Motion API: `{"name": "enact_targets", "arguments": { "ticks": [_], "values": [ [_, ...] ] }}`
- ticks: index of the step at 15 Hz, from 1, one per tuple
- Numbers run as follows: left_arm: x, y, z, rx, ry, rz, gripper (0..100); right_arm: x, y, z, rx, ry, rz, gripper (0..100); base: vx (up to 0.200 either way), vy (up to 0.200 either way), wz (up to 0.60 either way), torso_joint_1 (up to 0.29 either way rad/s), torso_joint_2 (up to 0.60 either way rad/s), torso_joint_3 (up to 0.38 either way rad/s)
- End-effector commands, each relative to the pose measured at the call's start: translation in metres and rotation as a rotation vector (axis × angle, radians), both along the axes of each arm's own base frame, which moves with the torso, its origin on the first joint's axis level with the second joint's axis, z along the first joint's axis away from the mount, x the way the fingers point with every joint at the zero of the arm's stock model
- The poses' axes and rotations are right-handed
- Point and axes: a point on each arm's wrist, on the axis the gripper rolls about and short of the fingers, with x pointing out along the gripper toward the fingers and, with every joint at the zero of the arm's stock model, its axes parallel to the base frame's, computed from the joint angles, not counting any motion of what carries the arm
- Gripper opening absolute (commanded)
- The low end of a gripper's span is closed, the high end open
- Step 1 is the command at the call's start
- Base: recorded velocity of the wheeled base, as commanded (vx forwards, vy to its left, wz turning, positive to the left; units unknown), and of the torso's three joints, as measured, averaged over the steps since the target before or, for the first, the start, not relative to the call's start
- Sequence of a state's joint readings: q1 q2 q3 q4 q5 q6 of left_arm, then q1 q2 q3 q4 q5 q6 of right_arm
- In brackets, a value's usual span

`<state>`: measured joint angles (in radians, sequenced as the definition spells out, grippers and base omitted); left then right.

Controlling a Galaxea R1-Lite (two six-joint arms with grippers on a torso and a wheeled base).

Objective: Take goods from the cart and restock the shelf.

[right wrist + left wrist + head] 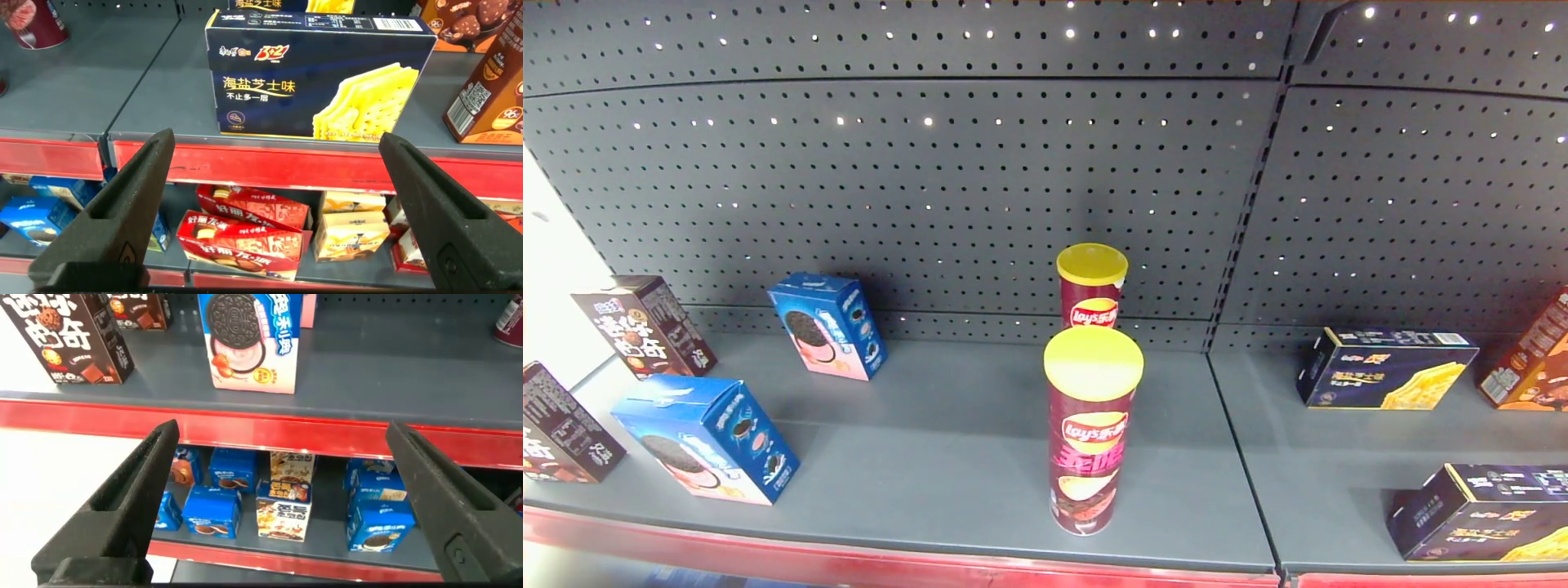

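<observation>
Front chip can (1090, 433) stands upright on the shelf (947, 457), near its red front edge (890, 563). The rear chip can (1092, 287) stands right behind it, by the pegboard (931, 188). Bare shelf lies open on both sides, out to the blue cookie box (707, 437) on my left and the navy cracker box (1478, 510) on my right. My left gripper (282, 429) faces the red edge in front of that cookie box, jaws spread wide and holding nothing. My right gripper (278, 137) faces the edge before the cracker box, equally wide and empty.
</observation>
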<state>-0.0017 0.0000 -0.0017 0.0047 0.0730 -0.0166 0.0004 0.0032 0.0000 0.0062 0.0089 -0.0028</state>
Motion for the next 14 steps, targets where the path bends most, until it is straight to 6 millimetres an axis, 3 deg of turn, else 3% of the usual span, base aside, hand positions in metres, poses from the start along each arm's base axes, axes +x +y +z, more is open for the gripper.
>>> {"name": "enact_targets", "arguments": {
  "ticks": [1,13,14],
  "values": [
    [0.0001,0.0,0.0,0.0,0.002,0.001,100,0.0001,0.0,0.0,0.0,0.001,0.0,100,0.0,0.0,0.0,0.0,0.0,0.0],
    [0.0001,0.0,0.0,0.0,0.002,-0.001,100,0.0001,0.0001,0.0,-0.002,0.001,0.006,100,0.0,0.0,0.0,0.0,0.0,0.0],
    [0.0001,0.0,0.0,0.0,0.002,-0.001,100,0.0001,0.0001,0.0,-0.002,0.001,0.006,100,0.0,0.0,-0.6,0.012,0.0,-0.002]
  ]
}}
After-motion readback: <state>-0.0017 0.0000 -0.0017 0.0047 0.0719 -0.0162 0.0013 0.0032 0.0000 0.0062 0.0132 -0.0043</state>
